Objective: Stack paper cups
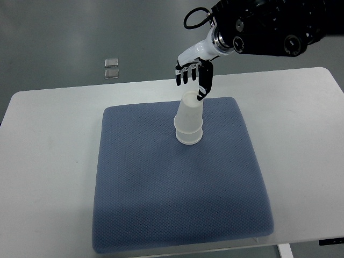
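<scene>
A stack of white paper cups (189, 121) stands upside down on the blue mat (161, 188), near its far middle. My right hand (192, 75) hangs just above and behind the top of the stack, its arm coming in from the upper right. The black-tipped fingers (185, 75) point downward, spread and relaxed. One finger (203, 86) reaches close to the stack's top edge; whether it touches is unclear. The hand holds nothing. My left arm does not show.
The mat lies on a white table (48, 161). Two small pale squares (112, 67) lie on the grey floor beyond the table's far edge. The table's front right leg bracket (330, 243) shows at the lower right.
</scene>
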`<move>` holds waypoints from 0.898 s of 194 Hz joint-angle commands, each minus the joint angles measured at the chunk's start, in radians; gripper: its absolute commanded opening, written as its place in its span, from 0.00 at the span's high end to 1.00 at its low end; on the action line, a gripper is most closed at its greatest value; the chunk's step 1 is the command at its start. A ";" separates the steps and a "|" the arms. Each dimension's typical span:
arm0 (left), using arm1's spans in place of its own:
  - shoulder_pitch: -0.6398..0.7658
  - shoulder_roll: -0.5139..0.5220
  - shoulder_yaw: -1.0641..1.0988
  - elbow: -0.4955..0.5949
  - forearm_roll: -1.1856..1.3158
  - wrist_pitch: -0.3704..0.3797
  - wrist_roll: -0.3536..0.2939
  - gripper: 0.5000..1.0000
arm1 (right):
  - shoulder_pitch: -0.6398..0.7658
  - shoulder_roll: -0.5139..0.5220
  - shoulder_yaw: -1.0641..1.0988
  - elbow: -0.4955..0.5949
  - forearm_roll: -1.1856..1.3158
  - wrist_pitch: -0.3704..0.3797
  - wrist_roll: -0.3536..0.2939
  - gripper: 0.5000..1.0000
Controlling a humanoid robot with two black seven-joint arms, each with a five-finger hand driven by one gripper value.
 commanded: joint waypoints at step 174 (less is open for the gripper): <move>0.000 0.000 0.002 -0.003 0.002 0.000 0.001 0.00 | -0.603 -0.278 0.957 -0.242 0.548 -0.253 0.031 0.35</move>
